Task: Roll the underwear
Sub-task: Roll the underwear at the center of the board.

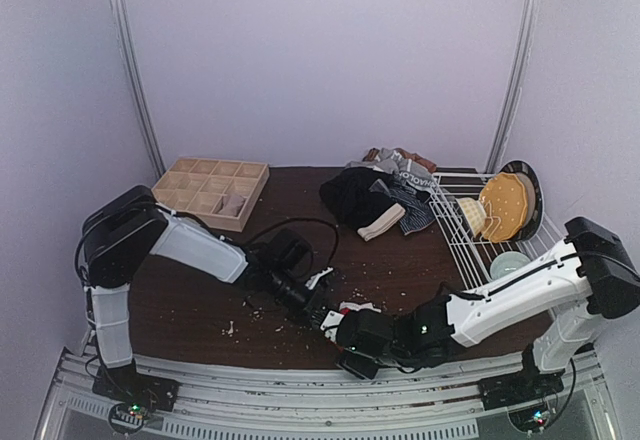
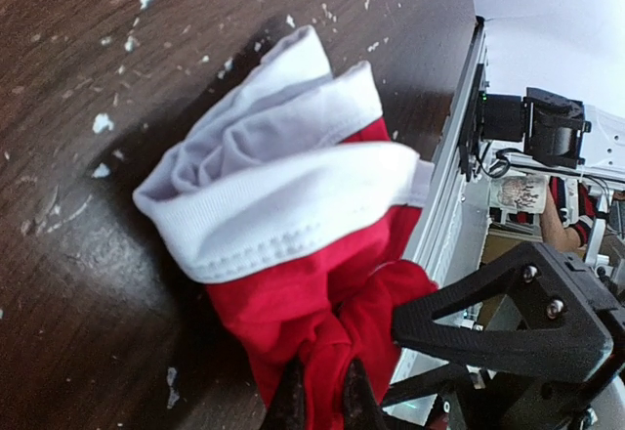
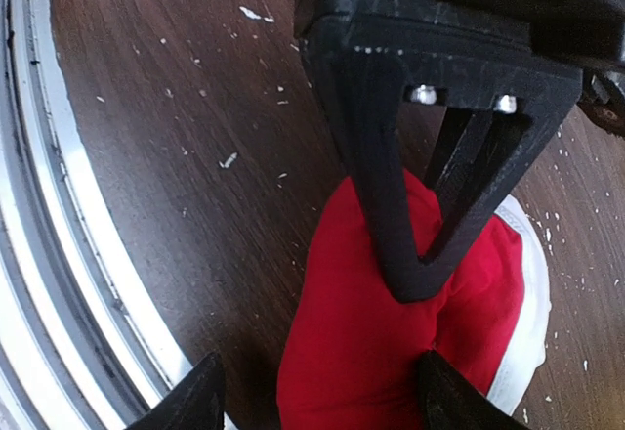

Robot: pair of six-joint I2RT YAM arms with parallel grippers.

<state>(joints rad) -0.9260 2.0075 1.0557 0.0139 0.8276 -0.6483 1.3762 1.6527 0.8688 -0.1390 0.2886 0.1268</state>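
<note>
Little writing can be read. A grey waistband [image 1: 409, 174] in the pile of underwear [image 1: 378, 198] carries dark lettering, too small to make out. The mug [image 2: 518, 193] beyond the table edge in the left wrist view has a printed picture that is just as unclear.

The red brief [image 2: 293, 205] is smooth knit cloth, bunched into a loose lump with soft folds. Its wide white band [image 2: 283, 220] is folded over the top and shows a stitched double seam along the edge. It lies on the table [image 1: 200, 310] at 6 o'clock, just beside the near metal rail.

The left gripper [image 2: 322, 406] is nearly closed, and a pinch of the red cloth sits between its two dark tips. The right gripper [image 3: 317, 401] is spread wide. Its black fingers [image 3: 186, 401] stand on either side of the red lump and grip nothing, while a black triangular finger of the left gripper presses into the cloth above them.

The table is dark wood-grain, speckled with pale crumbs [image 1: 258, 305]. The pile at 1 o'clock mixes black, grey-striped and beige cloth. A wooden tray [image 1: 212, 190], divided into square cells, sits at 11 o'clock. A white wire rack [image 1: 462, 230] stands at 3 o'clock.
</note>
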